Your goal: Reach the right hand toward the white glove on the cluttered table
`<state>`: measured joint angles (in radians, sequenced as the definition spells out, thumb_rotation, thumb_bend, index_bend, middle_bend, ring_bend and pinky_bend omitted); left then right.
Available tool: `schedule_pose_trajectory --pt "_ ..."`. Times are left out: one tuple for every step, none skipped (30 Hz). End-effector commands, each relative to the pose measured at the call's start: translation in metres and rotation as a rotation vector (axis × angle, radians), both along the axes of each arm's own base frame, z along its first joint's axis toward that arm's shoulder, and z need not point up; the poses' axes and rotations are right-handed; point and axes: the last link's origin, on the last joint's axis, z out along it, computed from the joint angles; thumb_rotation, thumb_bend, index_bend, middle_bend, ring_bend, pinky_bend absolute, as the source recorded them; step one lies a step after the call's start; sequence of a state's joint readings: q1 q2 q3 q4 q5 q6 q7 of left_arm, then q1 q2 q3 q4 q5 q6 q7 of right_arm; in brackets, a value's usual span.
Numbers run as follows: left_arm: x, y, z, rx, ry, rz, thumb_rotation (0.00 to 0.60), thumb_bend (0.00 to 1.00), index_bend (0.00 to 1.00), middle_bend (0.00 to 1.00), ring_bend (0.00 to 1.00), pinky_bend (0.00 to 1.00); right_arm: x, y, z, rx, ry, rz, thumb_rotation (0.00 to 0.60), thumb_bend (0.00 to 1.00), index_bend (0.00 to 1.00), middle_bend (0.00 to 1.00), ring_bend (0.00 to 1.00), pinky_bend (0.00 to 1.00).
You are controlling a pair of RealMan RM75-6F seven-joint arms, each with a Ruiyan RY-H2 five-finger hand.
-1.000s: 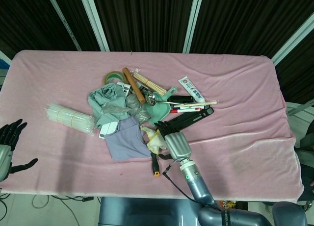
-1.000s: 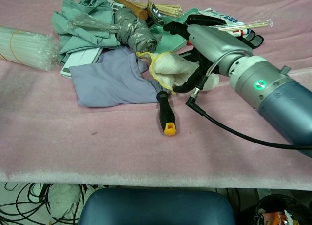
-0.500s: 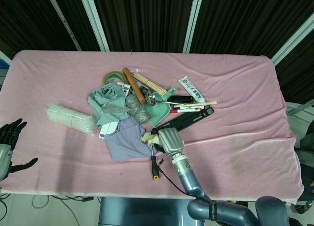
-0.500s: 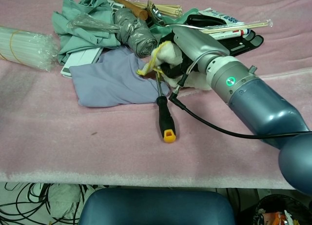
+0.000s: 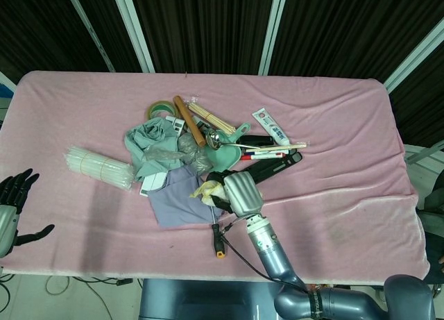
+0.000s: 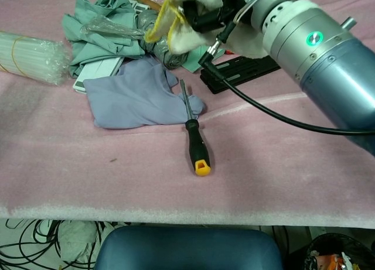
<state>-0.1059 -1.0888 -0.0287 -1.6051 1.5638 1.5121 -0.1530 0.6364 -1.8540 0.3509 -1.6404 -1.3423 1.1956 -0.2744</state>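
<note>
The white glove (image 6: 188,25) with a yellow cuff hangs crumpled above the clutter, clear of the table, and my right hand (image 6: 218,13) grips it near the top of the chest view. In the head view the glove (image 5: 207,189) shows just left of the right hand (image 5: 236,190), over the edge of the lilac cloth (image 5: 177,197). The fingers are mostly hidden behind the glove. My left hand (image 5: 11,203) stays at the far left edge beside the table, fingers spread, holding nothing.
A black-and-orange screwdriver (image 6: 194,142) lies on the pink tablecloth (image 6: 88,164) beside the lilac cloth (image 6: 136,98). A long black case (image 6: 241,68) lies below the forearm. A green cloth (image 5: 149,139), a plastic-wrapped bundle (image 5: 99,166), pens and sticks crowd the middle.
The right hand has closed around the glove and lifted it up off the table, uncovering the screwdriver's shaft. The left hand has not moved.
</note>
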Motion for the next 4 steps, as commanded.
schedule_pose_trajectory --pt "0.000 0.000 0.000 0.001 0.003 0.000 0.600 0.00 0.00 0.00 0.00 0.00 0.012 0.020 0.021 0.002 -0.066 0.054 0.600 0.75 0.69 0.62 0.58 0.63" --pt "0.000 0.000 -0.001 0.003 0.005 0.000 0.600 0.00 0.00 0.00 0.00 0.00 0.015 0.025 0.023 0.004 -0.074 0.068 0.600 0.75 0.69 0.62 0.58 0.63" --pt "0.000 -0.001 -0.001 0.004 0.006 -0.001 0.600 0.00 0.00 0.00 0.00 0.00 0.019 0.029 0.024 0.007 -0.078 0.084 0.600 0.75 0.69 0.62 0.58 0.63" --pt "0.000 -0.001 -0.001 0.005 0.006 -0.001 0.600 0.00 0.00 0.00 0.00 0.00 0.021 0.032 0.025 0.007 -0.078 0.094 0.600 0.75 0.69 0.62 0.58 0.63"
